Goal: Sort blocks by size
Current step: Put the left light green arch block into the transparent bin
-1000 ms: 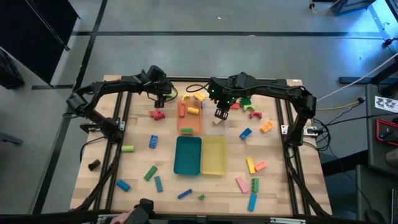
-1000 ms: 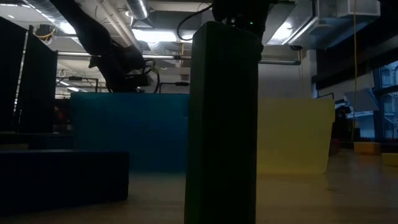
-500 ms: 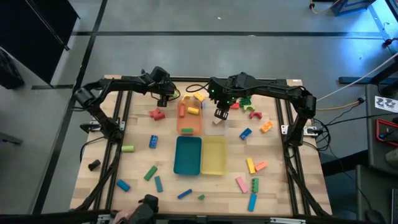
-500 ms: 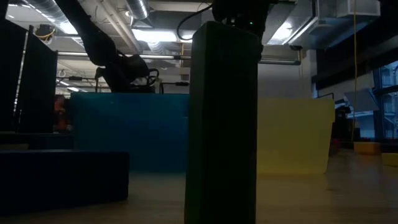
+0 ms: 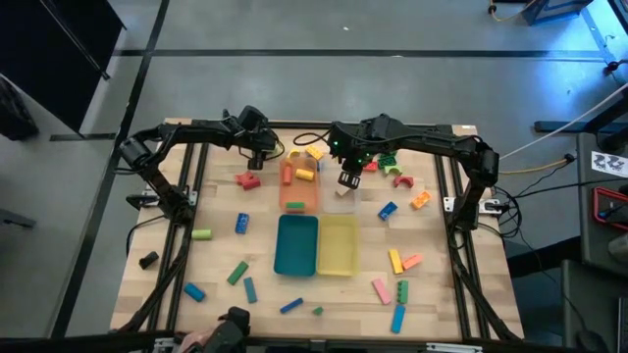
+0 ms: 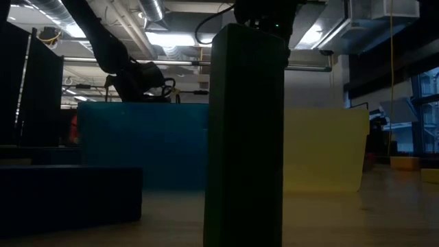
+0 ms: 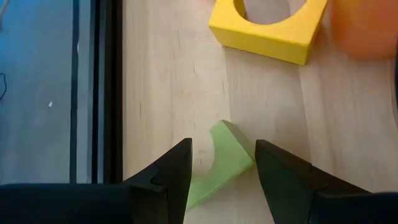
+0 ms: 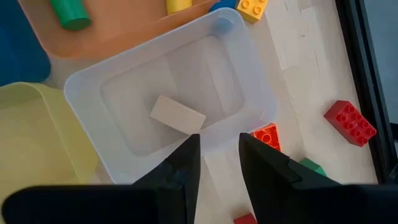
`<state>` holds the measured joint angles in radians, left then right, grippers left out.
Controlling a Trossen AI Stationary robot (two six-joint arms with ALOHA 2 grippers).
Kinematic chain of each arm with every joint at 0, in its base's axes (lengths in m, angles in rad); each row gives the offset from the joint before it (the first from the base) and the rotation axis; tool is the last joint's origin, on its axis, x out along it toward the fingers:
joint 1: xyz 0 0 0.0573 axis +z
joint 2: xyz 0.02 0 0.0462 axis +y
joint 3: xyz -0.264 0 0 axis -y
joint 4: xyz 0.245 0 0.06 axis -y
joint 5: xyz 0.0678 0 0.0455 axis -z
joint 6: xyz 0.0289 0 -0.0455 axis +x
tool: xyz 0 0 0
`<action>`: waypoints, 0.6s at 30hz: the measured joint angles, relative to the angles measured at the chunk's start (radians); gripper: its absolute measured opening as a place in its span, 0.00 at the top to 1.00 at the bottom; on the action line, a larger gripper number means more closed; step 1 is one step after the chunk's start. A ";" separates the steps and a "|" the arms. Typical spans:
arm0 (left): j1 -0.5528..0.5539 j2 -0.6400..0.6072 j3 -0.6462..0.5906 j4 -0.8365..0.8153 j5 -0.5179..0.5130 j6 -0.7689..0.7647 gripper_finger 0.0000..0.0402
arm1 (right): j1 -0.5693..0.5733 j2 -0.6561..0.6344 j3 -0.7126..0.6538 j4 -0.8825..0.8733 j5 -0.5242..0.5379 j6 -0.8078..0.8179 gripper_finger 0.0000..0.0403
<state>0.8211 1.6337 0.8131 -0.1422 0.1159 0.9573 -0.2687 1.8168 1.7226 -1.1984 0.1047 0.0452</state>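
The surface (image 5: 216, 260) is pale planked wood inside a black metal frame.

Scattered over it lie the blocks (image 5: 241, 224), smooth, glossy plastic bricks and bars, with a few arch shapes among them. At the left are a red cross-shaped piece (image 5: 247, 179), a light green bar, a studded blue brick and several green and blue bars toward the near edge.

The left gripper (image 7: 222, 163) hangs left of the middle of the surface. Its fingers (image 7: 174, 174) stand partly open, and a light green arch piece (image 7: 219, 163) lies on the wood between them; I cannot tell whether they touch it. Just beyond it sits a yellow block with a half-round notch (image 7: 268, 28).

Four smooth rectangular trays sit together in the middle: an orange tray (image 5: 294, 194) holding a few short pieces, a clear tray (image 8: 168, 106) with rounded corners beside it, then a teal tray (image 5: 295, 245) and a yellow tray (image 5: 338, 245) nearer the front.

The right gripper (image 8: 216, 163) hovers over the clear tray's rim, its fingers narrowly parted and holding nothing. One flat white block (image 8: 177, 114) lies inside that tray. Beside the tray are an orange studded brick (image 8: 267, 135) and a red studded brick (image 8: 350, 122).

More bars in yellow, pink, green and blue lie at the right front.
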 joint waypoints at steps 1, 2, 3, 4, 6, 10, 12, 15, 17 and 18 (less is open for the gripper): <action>0.000 0.000 0.000 -0.003 0.001 0.000 0.60 | 0.000 0.000 0.000 0.000 0.000 0.000 0.73; 0.000 0.001 0.000 -0.005 0.002 0.000 0.60 | 0.000 0.000 0.000 0.000 0.000 0.000 0.73; 0.000 0.003 0.000 -0.005 0.002 0.000 0.60 | 0.000 0.000 0.000 0.000 0.000 0.000 0.73; 0.000 0.008 0.000 -0.003 0.002 0.000 0.60 | 0.000 0.000 0.000 0.000 0.000 0.000 0.73; -0.004 0.022 0.001 -0.006 -0.002 0.001 0.60 | 0.000 0.000 0.000 0.000 0.000 0.000 0.73; -0.017 0.056 0.020 -0.013 -0.047 -0.003 0.60 | 0.000 0.000 0.000 0.000 0.000 0.000 0.73; -0.018 0.074 0.034 -0.023 -0.060 -0.008 0.60 | 0.000 0.000 0.000 -0.002 0.000 0.000 0.73; -0.017 0.090 0.050 -0.036 -0.078 -0.018 0.64 | 0.000 0.000 0.000 -0.022 0.000 -0.001 0.73; -0.017 0.094 0.055 -0.037 -0.087 -0.024 0.69 | 0.000 0.000 0.000 -0.061 0.000 -0.006 0.73; -0.017 0.094 0.055 -0.037 -0.087 -0.025 0.72 | 0.000 -0.002 0.000 -0.086 0.000 -0.012 0.73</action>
<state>0.8040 1.7279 0.8683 -0.1794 0.0288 0.9328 -0.2687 1.8150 1.7226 -1.2849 0.1047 0.0336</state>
